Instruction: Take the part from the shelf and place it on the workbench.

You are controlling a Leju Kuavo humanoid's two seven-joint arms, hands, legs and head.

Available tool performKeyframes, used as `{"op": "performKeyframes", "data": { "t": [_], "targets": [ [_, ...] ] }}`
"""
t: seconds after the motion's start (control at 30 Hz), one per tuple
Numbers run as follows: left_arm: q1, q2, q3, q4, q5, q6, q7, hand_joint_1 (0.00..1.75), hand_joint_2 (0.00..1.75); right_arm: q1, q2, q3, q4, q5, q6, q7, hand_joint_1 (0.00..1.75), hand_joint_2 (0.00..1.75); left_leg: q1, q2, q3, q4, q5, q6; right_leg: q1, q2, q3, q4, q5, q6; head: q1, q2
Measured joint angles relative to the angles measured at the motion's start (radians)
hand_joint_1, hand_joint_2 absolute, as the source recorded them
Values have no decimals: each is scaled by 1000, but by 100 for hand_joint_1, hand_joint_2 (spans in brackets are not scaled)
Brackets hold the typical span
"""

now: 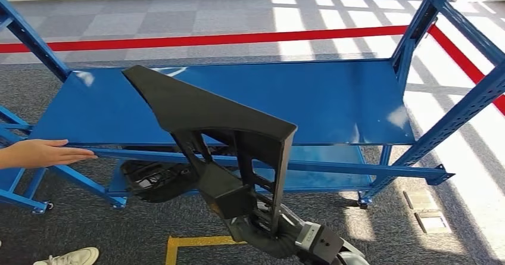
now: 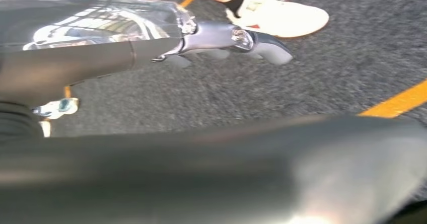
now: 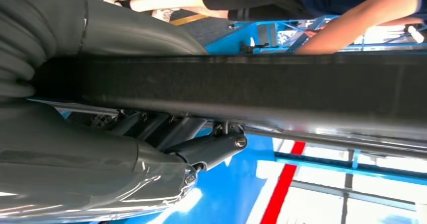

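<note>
Part: a black moulded plastic part [image 1: 202, 113], wedge-shaped with a ribbed frame under its flat face, is held up in the air in front of the blue steel shelf [image 1: 333, 98], clear of its deck.
Right hand: the right hand [image 1: 262, 217] grips the part at its lower ribbed end; in the right wrist view its fingers [image 3: 211, 148] are clamped against the part's dark edge.
Left hand: the left hand [image 2: 226, 40] hangs over grey carpet, fingers extended and holding nothing.
Shelf: the upper deck lies bare and sunlit; another black part [image 1: 152, 181] rests on the lower level.
Person: a person's hand [image 1: 41, 153] rests on the shelf's front rail at the left; a white sneaker [image 1: 68, 257] stands on the carpet nearby.
Floor: a red line [image 1: 208, 39] runs behind the shelf; yellow tape [image 1: 190, 244] marks the carpet in front.
</note>
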Motion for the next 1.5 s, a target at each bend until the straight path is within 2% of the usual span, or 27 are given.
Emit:
{"op": "performKeyframes", "data": {
  "t": [0.03, 0.1, 0.17, 0.23, 0.3, 0.37, 0.4, 0.47, 0.53, 0.57, 0.63, 0.7, 0.73, 0.77, 0.8, 0.87, 0.93, 0.97, 1.03, 1.07, 1.13, 1.2, 1.23, 1.3, 1.37, 1.43, 1.5],
  "targets": [
    [0, 0, 0, 0, 0, 0, 0, 0, 175, -1, 1, 0, 0, -1, 0, 0, 175, 175, 2, 0, -3, 4, -7, -4, 0, -2, -5, 2, 4, -7, 0, 0],
    [0, 0, 0, 0, 0, 0, 0, 0, 175, -2, 2, 0, 1, -1, 0, 1, 175, 175, 3, -1, -22, 52, -61, -10, 0, -8, -21, 3, 15, -23, -1, 0],
    [0, 0, 0, 0, 0, -2, 0, 0, 175, -2, 3, 0, 1, -1, 0, 1, 175, 175, 2, -1, -55, 167, -148, -12, 6, -13, -41, 3, 28, -37, -2, 0],
    [0, 0, 0, 0, 0, -3, -1, 0, 175, -1, 4, 0, 1, -1, 0, 2, 175, 175, 0, -1, -62, 247, -191, -7, 15, -16, -61, 4, 42, -44, -2, 0],
    [0, 0, 0, 0, 0, -4, -3, 0, 175, -1, 4, 0, 1, -1, 0, 2, 175, 175, -9, -2, -2, 186, -166, 12, 26, -17, -77, 4, 57, -47, -2, 0],
    [-2, 1, 0, 0, 0, -4, -5, 0, 175, -2, 5, 0, 0, -1, 0, 2, 175, 175, -27, -3, 95, 39, -123, 43, 33, -16, -89, 3, 72, -48, -2, 0],
    [-5, 2, 0, 0, 0, -4, -6, 0, 175, -2, 6, 0, -1, -1, 0, 2, 175, 175, -36, -2, 127, -16, -109, 54, 33, -17, -94, 2, 81, -45, -2, 0],
    [-7, 3, 0, 0, -1, -4, -8, 0, 175, -3, 8, -1, -1, -2, 0, 2, 175, 175, -48, -1, 143, -54, -99, 59, 28, -20, -100, 0, 97, -35, -2, 0],
    [-5, 2, 0, 0, -1, -4, -8, 0, 175, -2, 8, -1, -1, -2, 0, 3, 175, 175, -48, 2, 133, -63, -74, 52, 24, -20, -104, -6, 107, -24, -2, 0],
    [-4, 1, 0, 1, -1, -4, -8, 0, 175, -2, 9, -1, -1, -2, 0, 4, 175, 175, -45, 4, 124, -69, -58, 50, 25, -18, -109, 0, 91, -20, -2, 0],
    [-5, 0, 0, 1, -1, -5, -9, 0, 175, -2, 8, -1, 0, -2, 0, 6, 175, 175, -37, 10, 95, -78, -27, 47, 25, -14, -129, 62, 4, -15, -2, 0],
    [-5, -1, 0, 1, -1, -6, -11, 0, 175, -1, 8, -1, 0, -2, 0, 9, 175, 175, -37, 12, 63, -74, -4, 49, 25, -14, -145, 176, -84, -10, -1, 0],
    [-4, -2, 0, 1, -1, -6, -11, 0, 175, -1, 8, -2, 1, -2, 0, 10, 175, 175, -36, 15, 46, -71, 6, 48, 25, -14, -142, 222, -95, -6, -1, 0],
    [-4, -2, 0, 1, -1, -6, -11, 0, 175, -1, 7, -2, 2, -2, 0, 11, 175, 175, -36, 17, 29, -67, 16, 46, 24, -14, -128, 243, -82, -2, -1, 0],
    [-5, -2, 0, 1, -1, -6, -11, 0, 175, -1, 7, -2, 2, -2, 0, 11, 175, 175, -34, 19, 11, -60, 24, 43, 23, -14, -97, 230, -55, 2, -1, 0],
    [-6, -2, 0, 1, -1, -6, -11, 0, 175, -1, 7, -2, 2, -2, 0, 12, 175, 175, -31, 20, -23, -37, 35, 35, 21, -15, 3, 117, -18, 9, -1, 0],
    [-6, -2, 0, 1, -1, -6, -11, 0, 175, -2, 7, -2, 1, -2, 0, 12, 175, 175, -32, 20, -45, -14, 42, 25, 22, -13, 88, -4, -36, 4, -2, 0],
    [-6, -2, 0, 1, -2, -6, -11, 0, 175, -2, 7, -2, 1, -2, 0, 12, 175, 175, -33, 20, -52, -7, 48, 21, 23, -12, 105, -35, -49, 0, -2, 0],
    [-5, -2, 0, 1, -2, -6, -11, 0, 175, -1, 7, -2, 1, -2, -1, 12, 175, 175, -32, 18, -62, -2, 59, 11, 22, -12, 98, -45, -50, -15, -3, 0],
    [-4, -2, 0, 1, -2, -6, -11, 0, 175, 1, 7, -2, 1, -2, -1, 12, 175, 175, -30, 15, -68, 4, 46, 5, 21, -13, 89, -45, -43, -25, -3, 0],
    [-1, -2, 0, 1, -2, -6, -11, 0, 175, 4, 7, -2, 2, -2, -1, 14, 175, 175, -24, 8, -80, 61, -37, -9, 18, -16, 65, -45, -23, -44, -3, 0],
    [-1, -2, 0, 1, -2, -7, -11, 0, 175, 8, 8, -2, 2, -1, -1, 14, 175, 175, -19, 5, -95, 176, -134, -20, 20, -18, 34, -44, 1, -49, -3, 0],
    [-1, -2, 0, 1, -2, -7, -11, 0, 175, 11, 9, -2, 2, 0, -1, 14, 175, 175, -17, 5, -97, 228, -153, -22, 21, -19, 18, -43, 13, -49, -3, 0],
    [-1, -2, 0, 1, -2, -7, -11, 0, 175, 15, 9, -2, 2, 1, -1, 14, 175, 175, -17, 4, -62, 248, -122, -18, 24, -21, -13, -41, 36, -47, -3, 0],
    [-2, -2, 0, 1, -3, -7, -11, 0, 175, 17, 9, -3, 0, 2, -1, 14, 175, 175, -22, -1, 37, 135, -73, -1, 26, -21, -38, -40, 57, -44, -3, 0],
    [-4, -1, 0, 1, -3, -7, -11, 0, 175, 16, 10, -4, -1, 3, -2, 14, 175, 175, -32, -7, 144, -21, -71, 19, 29, -21, -51, -39, 76, -38, -3, 0],
    [-6, -1, 0, 1, -3, -6, -11, 0, 175, 16, 11, -5, -2, 4, -3, 14, 175, 175, -41, -10, 183, -93, -82, 28, 28, -22, -61, -41, 96, -28, -3, 0]
  ]
}}
